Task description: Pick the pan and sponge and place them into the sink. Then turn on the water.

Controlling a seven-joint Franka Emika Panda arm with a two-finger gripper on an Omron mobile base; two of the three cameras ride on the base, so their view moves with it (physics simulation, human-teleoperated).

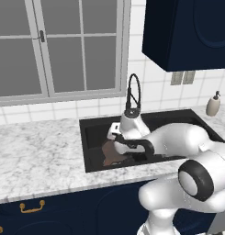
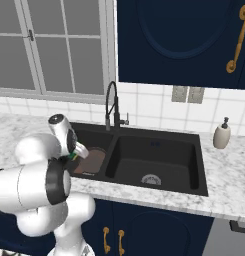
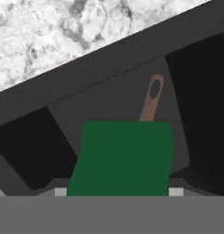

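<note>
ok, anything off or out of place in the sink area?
Nothing stands out. The pan lies flat in the left basin of the sink, its handle end showing beyond the sponge. The end effector holds the sponge above that basin. No spill, tap dry.

Marble countertop spreads left of the claw and below it. Window stands behind and above the claw. Soap dispenser sits well to the claw's right, near the wall. Navy upper cabinet hangs above, right of the claw. Outlet plates are on the tiled wall beneath it.
</note>
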